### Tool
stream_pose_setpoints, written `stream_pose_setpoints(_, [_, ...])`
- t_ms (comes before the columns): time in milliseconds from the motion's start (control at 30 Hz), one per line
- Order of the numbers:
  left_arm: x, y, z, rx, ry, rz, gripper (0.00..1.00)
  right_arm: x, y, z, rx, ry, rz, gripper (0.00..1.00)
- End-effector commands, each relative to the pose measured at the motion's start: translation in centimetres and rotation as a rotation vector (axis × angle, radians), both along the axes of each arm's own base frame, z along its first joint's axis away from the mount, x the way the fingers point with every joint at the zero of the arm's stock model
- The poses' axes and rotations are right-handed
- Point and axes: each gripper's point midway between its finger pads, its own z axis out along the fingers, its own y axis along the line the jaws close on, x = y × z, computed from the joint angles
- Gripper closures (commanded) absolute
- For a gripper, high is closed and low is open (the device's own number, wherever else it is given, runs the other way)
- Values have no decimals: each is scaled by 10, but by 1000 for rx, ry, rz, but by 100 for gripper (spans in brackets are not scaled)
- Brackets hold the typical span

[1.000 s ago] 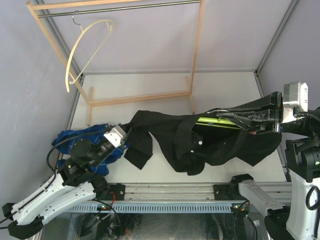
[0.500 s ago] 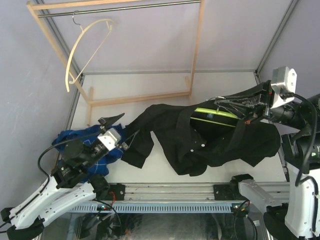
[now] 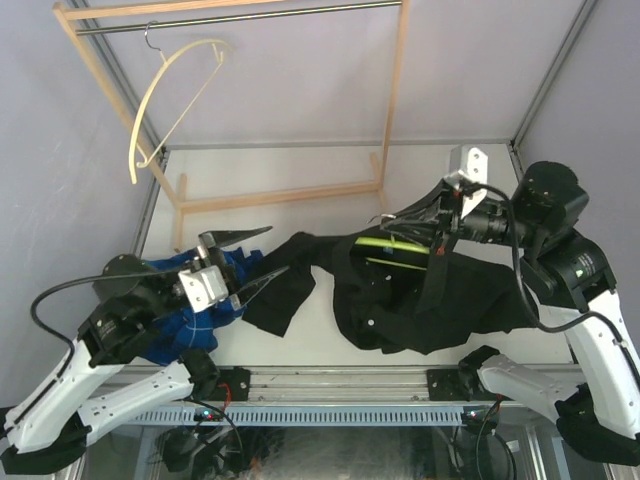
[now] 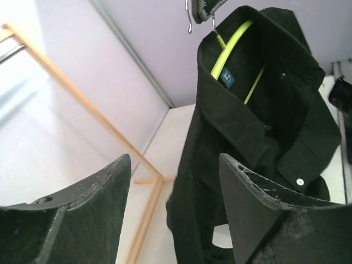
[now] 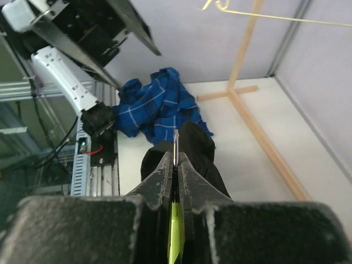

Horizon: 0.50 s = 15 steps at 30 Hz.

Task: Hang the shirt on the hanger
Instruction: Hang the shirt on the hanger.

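The black shirt [image 3: 410, 300] hangs from the lime-green hanger [image 3: 388, 243], whose arms sit inside the collar; its lower part and a sleeve [image 3: 285, 290] trail on the table. My right gripper [image 3: 386, 221] is shut on the hanger's metal hook [image 5: 175, 144], holding it above the table. The left wrist view shows the hanger [image 4: 232, 45] in the open collar of the shirt [image 4: 264, 126]. My left gripper [image 3: 278, 248] stands open beside the sleeve, raised, with nothing between its fingers [image 4: 93, 209].
A blue plaid shirt [image 3: 175, 320] lies bunched under my left arm. A wooden garment rack [image 3: 392, 100] stands at the back with a cream hanger [image 3: 160, 95] on its rail. Purple walls close in the table on both sides.
My left gripper let go of the sleeve, opened and rose. My right arm swung left and down, lowering the hanger and shirt collar above the table.
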Motion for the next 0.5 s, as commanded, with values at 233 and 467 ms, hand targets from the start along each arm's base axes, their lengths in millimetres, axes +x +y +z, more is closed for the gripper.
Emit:
stream_pose_setpoints(233, [-8,-35,-35,240,45,-186,36,-46,7,14,31,-178,151,100])
stream_pose_setpoints(467, [-6,-46,-41,246,79,-221,37,-60,12,15,39,-193,220,100])
